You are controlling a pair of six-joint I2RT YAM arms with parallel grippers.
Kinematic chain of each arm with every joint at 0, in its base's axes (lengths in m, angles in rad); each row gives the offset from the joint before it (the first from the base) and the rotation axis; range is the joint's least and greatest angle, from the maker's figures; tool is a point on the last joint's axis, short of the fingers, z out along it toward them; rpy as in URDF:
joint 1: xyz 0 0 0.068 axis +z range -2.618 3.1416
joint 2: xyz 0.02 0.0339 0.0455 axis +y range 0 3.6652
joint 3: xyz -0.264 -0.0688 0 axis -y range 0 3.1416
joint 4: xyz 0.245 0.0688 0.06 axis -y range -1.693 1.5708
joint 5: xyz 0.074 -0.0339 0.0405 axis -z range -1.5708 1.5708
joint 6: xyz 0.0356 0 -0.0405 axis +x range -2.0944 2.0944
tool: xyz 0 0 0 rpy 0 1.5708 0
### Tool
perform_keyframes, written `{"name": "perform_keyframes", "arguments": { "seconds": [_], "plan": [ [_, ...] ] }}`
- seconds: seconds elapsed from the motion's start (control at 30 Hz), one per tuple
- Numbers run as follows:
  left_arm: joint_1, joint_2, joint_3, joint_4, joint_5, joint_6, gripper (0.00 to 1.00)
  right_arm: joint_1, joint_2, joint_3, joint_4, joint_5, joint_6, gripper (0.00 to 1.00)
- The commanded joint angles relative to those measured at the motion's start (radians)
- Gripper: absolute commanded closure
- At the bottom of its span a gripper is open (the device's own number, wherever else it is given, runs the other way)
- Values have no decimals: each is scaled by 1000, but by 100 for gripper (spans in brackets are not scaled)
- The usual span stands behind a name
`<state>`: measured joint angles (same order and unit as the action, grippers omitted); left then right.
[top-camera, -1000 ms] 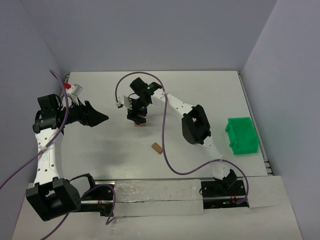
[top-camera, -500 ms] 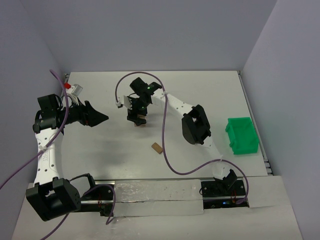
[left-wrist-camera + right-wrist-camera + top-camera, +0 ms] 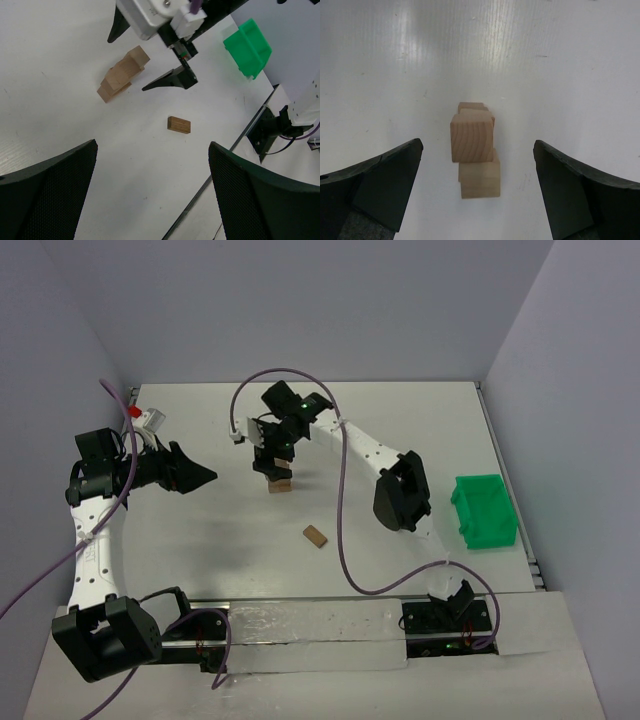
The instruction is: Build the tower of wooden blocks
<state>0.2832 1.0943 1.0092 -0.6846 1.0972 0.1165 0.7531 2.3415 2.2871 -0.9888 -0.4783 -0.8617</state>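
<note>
The right gripper hangs directly above the block tower. One loose block lies apart, nearer the bases.

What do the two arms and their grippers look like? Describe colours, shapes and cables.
Both the left arm and right arm have white links with bulky black joint housings. A thin purple cable loops along each. The left gripper and right gripper are black, with two broad fingers tapering to points, mesh-textured inside. A green light glows on the right wrist.
</note>
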Motion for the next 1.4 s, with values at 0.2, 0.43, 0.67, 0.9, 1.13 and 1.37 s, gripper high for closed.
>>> {"name": "perform_keyframes", "arguments": {
  "seconds": [0.2, 0.43, 0.67, 0.9, 1.13, 1.37],
  "plan": [
    [2, -17, -1, 37, 24, 6, 3, 2, -216, 22, -50, -66, 4, 0],
    [-17, -12, -62, 130, -82, -85, 24, -58, -339, -24, 42, -133, 178, 5],
    [-107, 22, -116, 221, -405, -215, 57, -150, -503, -373, 326, -27, 539, 19],
    [-258, 75, -115, 293, -764, -325, 58, -152, -593, -577, 467, 466, 925, 22],
    [-461, 251, -36, 289, -991, -450, 59, -149, -491, -587, 426, 617, 1095, 22],
    [-533, 396, 20, 298, -985, -474, 60, -138, -365, -524, 367, 589, 1147, 25]
  ]
}}
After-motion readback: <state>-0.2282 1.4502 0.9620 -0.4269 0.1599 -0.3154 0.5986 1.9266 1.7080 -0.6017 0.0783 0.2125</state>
